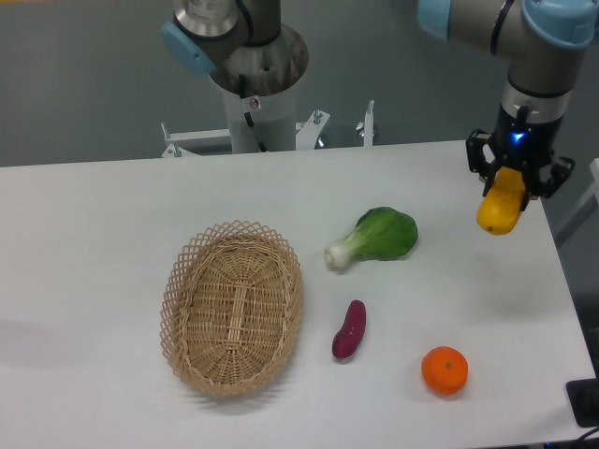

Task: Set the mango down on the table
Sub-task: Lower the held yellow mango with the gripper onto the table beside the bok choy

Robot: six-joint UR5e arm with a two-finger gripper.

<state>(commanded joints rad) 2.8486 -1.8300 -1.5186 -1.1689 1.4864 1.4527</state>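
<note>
The mango (500, 211) is a smooth yellow-orange oval fruit. It hangs end-down from my gripper (510, 180), which is shut on its upper part. The mango is held in the air above the far right side of the white table (112, 215), near the right edge. Its shadow falls on the table below it. The fingers are mostly hidden by the gripper body and the fruit.
An oval wicker basket (234, 307) stands left of centre. A green leafy vegetable (379, 237) lies mid-table. A purple sweet potato (350, 329) and a round orange citrus (444, 369) lie toward the front. The robot base column (257, 89) stands behind the table.
</note>
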